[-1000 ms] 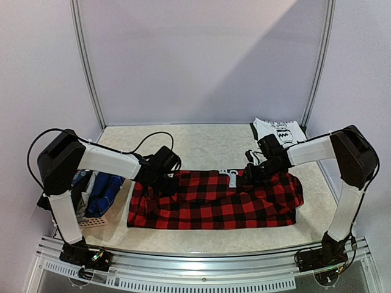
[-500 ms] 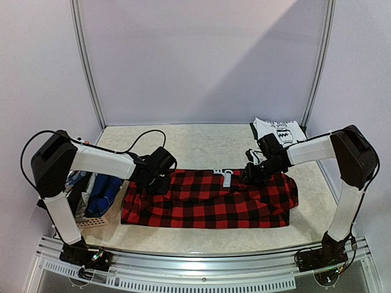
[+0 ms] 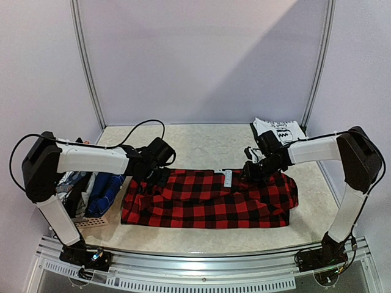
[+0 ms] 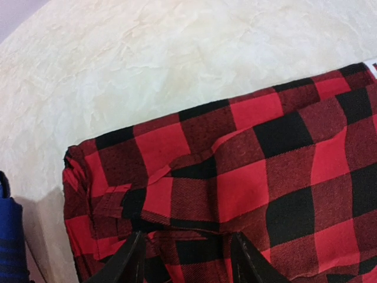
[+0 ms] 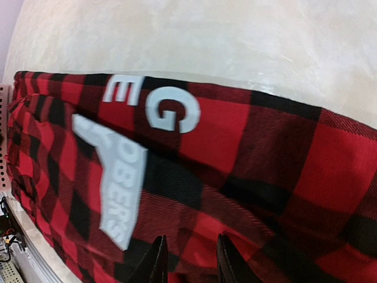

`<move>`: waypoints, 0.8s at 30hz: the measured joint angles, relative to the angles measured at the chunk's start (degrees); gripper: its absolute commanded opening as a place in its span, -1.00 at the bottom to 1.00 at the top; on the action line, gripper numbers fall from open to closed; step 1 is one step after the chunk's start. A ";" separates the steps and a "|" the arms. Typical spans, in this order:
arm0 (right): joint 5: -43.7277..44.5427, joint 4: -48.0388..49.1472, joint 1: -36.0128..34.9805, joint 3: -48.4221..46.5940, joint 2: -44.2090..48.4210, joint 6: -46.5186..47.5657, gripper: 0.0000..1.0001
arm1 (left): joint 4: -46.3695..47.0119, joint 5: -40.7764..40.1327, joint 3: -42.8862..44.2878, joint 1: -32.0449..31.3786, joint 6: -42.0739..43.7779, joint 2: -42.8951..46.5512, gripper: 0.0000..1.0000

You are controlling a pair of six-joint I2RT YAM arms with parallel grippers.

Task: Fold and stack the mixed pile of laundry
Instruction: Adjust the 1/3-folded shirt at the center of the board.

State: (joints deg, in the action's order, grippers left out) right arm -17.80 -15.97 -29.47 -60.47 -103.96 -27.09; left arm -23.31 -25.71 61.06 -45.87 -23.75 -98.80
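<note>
**A:** How does the left gripper (image 4: 187, 236) stand?

**B:** Its two black fingers (image 4: 132, 262) are spread apart with nothing clamped between them. They hang just over the far left corner of the red-and-black plaid cloth shirt (image 3: 208, 198), where the fabric is rumpled into small folds.

**A:** And the right gripper (image 5: 191, 237)?

**B:** Its jaws are drawn close together and hang over that same shirt with nothing held between them. They are over the shirt's far edge, toward its right end, near the big white lettering (image 5: 159, 109) printed on the plaid.

**A:** Where does the shirt itself lie?

**B:** It is folded into a long band that lies flat on the pale, mottled bench (image 3: 201, 143). It stretches sideways between the two arms, and its near edge is fairly straight.

**A:** What else is around it?

**B:** Beyond the shirt's far right corner, near but not touching, lies a folded white T-shirt with a dark print (image 3: 280, 131). Just beside the shirt's left end stands a small pinkish woven basket (image 3: 91, 221). Bundled blue garments (image 3: 105, 190) are tucked inside it.
</note>
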 measured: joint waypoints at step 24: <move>6.64 -6.84 -15.04 1.51 2.56 -5.90 -0.19 | 5.75 5.35 2.97 1.81 3.85 -10.23 -0.07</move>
State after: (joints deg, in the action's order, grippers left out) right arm -11.16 -22.81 -44.51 -58.96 -101.41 -32.99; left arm -17.56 -20.36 64.03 -44.05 -19.90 -109.03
